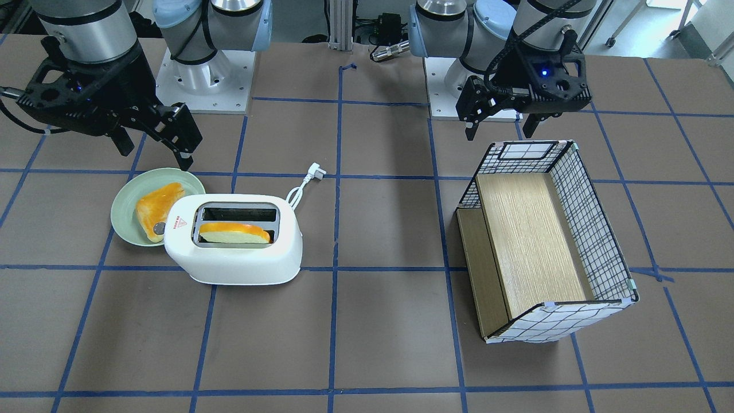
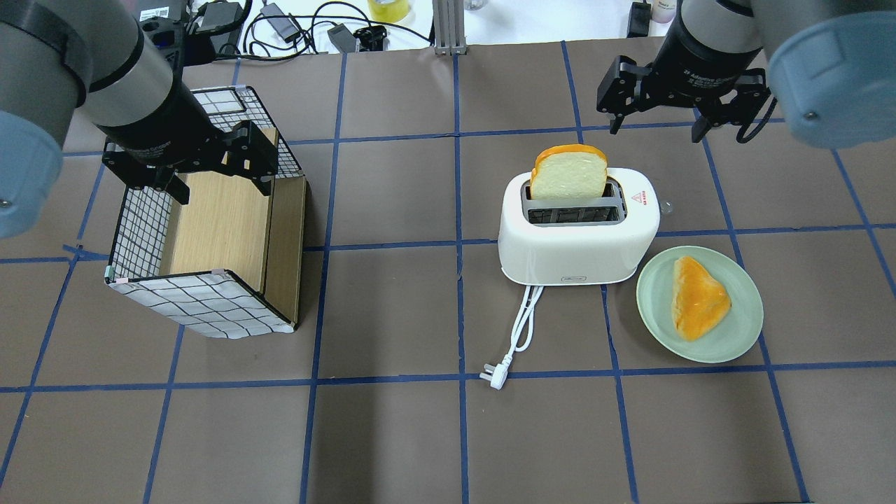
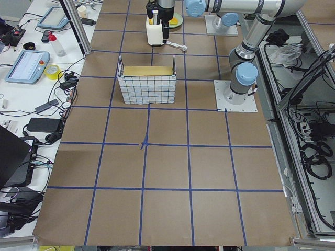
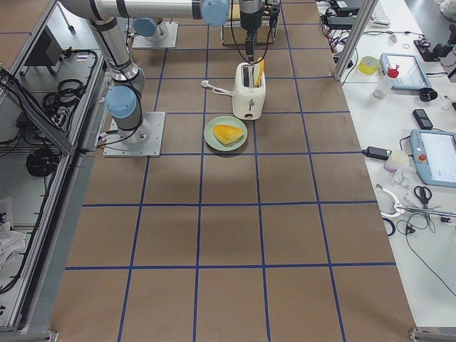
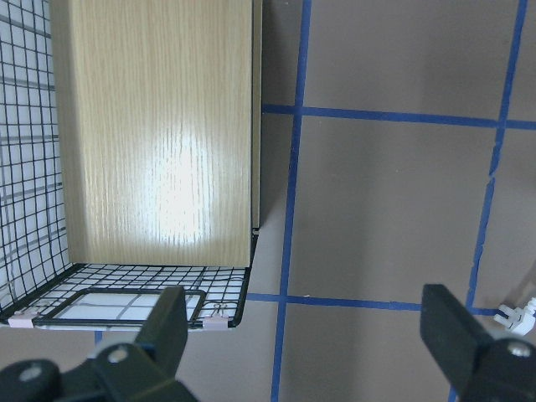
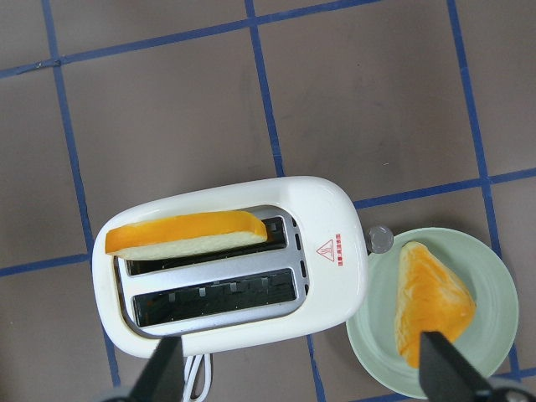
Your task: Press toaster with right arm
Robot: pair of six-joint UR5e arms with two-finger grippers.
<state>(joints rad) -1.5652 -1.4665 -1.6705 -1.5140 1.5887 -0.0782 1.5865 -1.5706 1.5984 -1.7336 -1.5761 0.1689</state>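
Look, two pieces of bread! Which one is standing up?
The slice in the toaster stands upright, poking out of one slot. The other piece lies flat on the green plate beside the toaster.

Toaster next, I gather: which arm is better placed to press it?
The right arm. Its open jaws hover just beyond the toaster, whose grey knob end faces that side. The left arm hangs over the wire basket, across the table.

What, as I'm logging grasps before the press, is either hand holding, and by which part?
Nothing. The right hand hangs open, clear of the toaster; the left hand hangs open over the basket. Neither touches anything.
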